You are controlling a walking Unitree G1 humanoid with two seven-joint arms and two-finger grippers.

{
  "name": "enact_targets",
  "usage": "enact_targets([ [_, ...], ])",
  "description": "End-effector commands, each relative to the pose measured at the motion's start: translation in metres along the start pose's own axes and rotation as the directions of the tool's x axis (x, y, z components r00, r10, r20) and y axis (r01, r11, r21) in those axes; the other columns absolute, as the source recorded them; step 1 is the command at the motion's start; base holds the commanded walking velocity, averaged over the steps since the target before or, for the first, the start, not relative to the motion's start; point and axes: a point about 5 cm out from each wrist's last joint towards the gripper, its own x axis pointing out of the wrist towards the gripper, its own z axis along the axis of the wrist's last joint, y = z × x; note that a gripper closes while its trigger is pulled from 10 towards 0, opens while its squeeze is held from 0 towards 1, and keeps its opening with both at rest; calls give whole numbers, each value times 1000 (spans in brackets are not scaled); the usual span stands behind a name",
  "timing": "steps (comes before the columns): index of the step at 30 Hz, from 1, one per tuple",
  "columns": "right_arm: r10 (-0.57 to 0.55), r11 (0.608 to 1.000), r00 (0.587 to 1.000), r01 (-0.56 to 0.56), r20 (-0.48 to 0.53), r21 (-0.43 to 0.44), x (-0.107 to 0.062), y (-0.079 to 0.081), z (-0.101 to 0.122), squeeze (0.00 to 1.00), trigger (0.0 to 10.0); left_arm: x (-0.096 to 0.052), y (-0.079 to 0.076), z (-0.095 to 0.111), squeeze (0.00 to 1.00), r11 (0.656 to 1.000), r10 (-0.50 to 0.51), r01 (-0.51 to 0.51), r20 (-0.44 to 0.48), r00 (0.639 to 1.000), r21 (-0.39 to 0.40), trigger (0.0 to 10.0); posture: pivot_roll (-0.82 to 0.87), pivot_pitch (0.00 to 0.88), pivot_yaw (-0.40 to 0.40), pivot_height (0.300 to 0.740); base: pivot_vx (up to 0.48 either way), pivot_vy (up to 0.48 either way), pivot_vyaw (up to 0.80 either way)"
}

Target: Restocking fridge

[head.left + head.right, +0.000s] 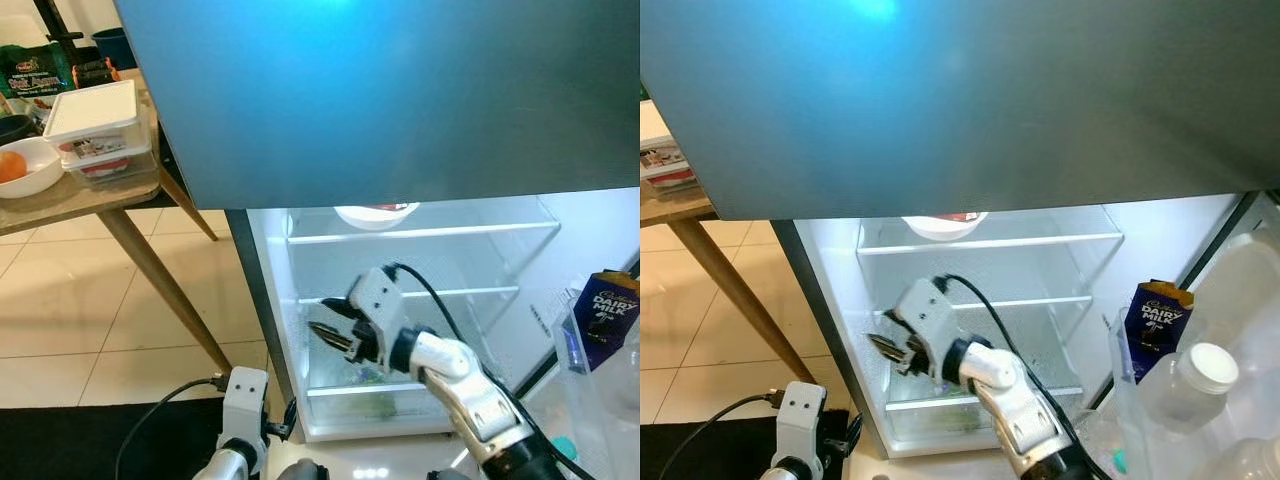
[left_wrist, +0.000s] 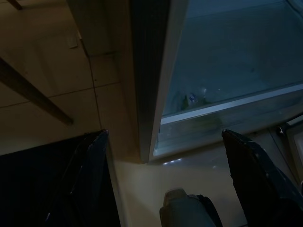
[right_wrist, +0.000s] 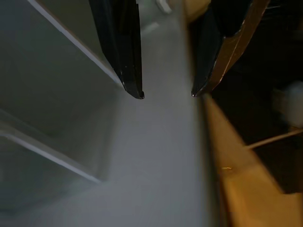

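1. Left gripper [image 2: 165, 189] hangs low in front of the fridge [image 1: 420, 300], fingers wide apart, nothing between them; idle.
2. Right gripper [image 1: 330, 336] reaches into the fridge at its left inner wall, between the middle shelf [image 1: 470, 293] and lower shelf [image 1: 380, 390]. Fingers slightly apart, nothing held.
3. Fridge is open, lit, mostly bare. A bowl [image 1: 375, 214] sits on the top shelf; something small and green [image 1: 372, 376] lies on the lower shelf, too small to identify.
4. Already stowed: right of the fridge, in the door, a Dairy Milk carton [image 1: 605, 312] and a capped bottle [image 1: 1190, 385].
5. Left of the fridge, on the table [image 1: 70, 195]: a white lidded box [image 1: 95, 125], an orange item in a dish [image 1: 25, 168] and a bag [image 1: 35, 68].
6. Judgement: restocking barely started, right gripper has no item.
7. Risk: fingers are close to the left wall and shelf edge; a sideways swing could scrape the wall or knock the glass shelf.
8. Risk: the cable on the right wrist [image 1: 425, 290] could snag the middle shelf when pulling out.
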Motion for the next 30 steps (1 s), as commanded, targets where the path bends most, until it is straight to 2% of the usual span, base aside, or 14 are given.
enact_targets([
  [1, -66, 998, 997, 67, -49, 19, -6, -4, -15, 0, 10000, -2, -2, -4, 0, 1000, -1, 1, -10, 1000, -3, 10000, 42, 137, 8, 631, 0, 0, 0],
  [4, -172, 982, 976, 180, -134, 50, -17, -12, -37, 0, 10000, -2, -2, -5, 0, 1000, -1, 1, -16, 1000, -4, 10000, 38, 139, 9, 631, 0, 0, 0],
  [5, -172, 982, 976, 180, -134, 50, -17, -12, -37, 0, 10000, -2, -2, -5, 0, 1000, -1, 1, -16, 1000, -4, 10000, 38, 139, 9, 631, 0, 0, 0],
  [7, -232, 961, 950, 258, -208, 103, -27, -15, -57, 0, 10000, -2, -2, -6, 0, 1000, -2, 2, -21, 1000, -5, 10000, 35, 140, 9, 631, 0, 0, 0],
  [8, -232, 961, 950, 258, -208, 103, -27, -15, -57, 0, 10000, -2, -2, -6, 0, 1000, -2, 2, -21, 1000, -5, 10000, 35, 140, 9, 631, 0, 0, 0],
  [9, -241, 952, 938, 278, -248, 126, -32, -14, -67, 0, 10000, -2, -3, -7, 0, 1000, -2, 2, -23, 1000, -6, 10000, 35, 140, 9, 631, 0, 0, 0],
  [11, -243, 951, 928, 285, -282, 118, -35, -12, -75, 0, 10000, -2, -2, -7, 0, 1000, 1, -1, -24, 1000, -10, 10000, 34, 141, 8, 631, 0, 0, 0],
  [13, -270, 956, 903, 293, -334, 20, -42, -8, -90, 0, 10000, -2, -2, -9, 0, 1000, 18, -19, -31, 999, -19, 10000, 36, 141, 7, 631, 0, 0, 0],
  [16, -298, 948, 884, 317, -359, -7, -45, -8, -97, 0, 10000, -2, -1, -11, 0, 999, 25, -26, -42, 999, -22, 10000, 37, 143, 7, 631, 0, 0, 0],
  [19, -362, 899, 836, 430, -413, 84, -49, -11, -107, 0, 10000, -4, 1, -13, 0, 999, 30, -31, -54, 998, -20, 10000, 39, 146, 9, 631, 0, 0, 0],
  [21, -366, 891, 831, 442, -419, 99, -49, -11, -108, 0, 10000, -4, 1, -13, 0, 999, 30, -31, -55, 998, -20, 10000, 39, 145, 9, 631, 0, 0, 0],
  [23, -384, 856, 810, 492, -442, 157, -53, -16, -112, 0, 10000, -4, 2, -14, 0, 999, 32, -34, -56, 998, -20, 10000, 43, 147, 10, 631, 0, 0, 0],
  [27, -383, 837, 792, 516, -476, 185, -57, -21, -120, 0, 10000, -5, 3, -15, 0, 999, 37, -39, -61, 997, -21, 10000, 42, 146, 12, 631, 0, 0, 0],
  [30, -417, 763, 746, 598, -519, 246, -69, -29, -132, 0, 10000, -7, 6, -21, 0, 997, 57, -61, -85, 995, -38, 10000, 47, 143, 10, 631, 0, 0, 0],
])
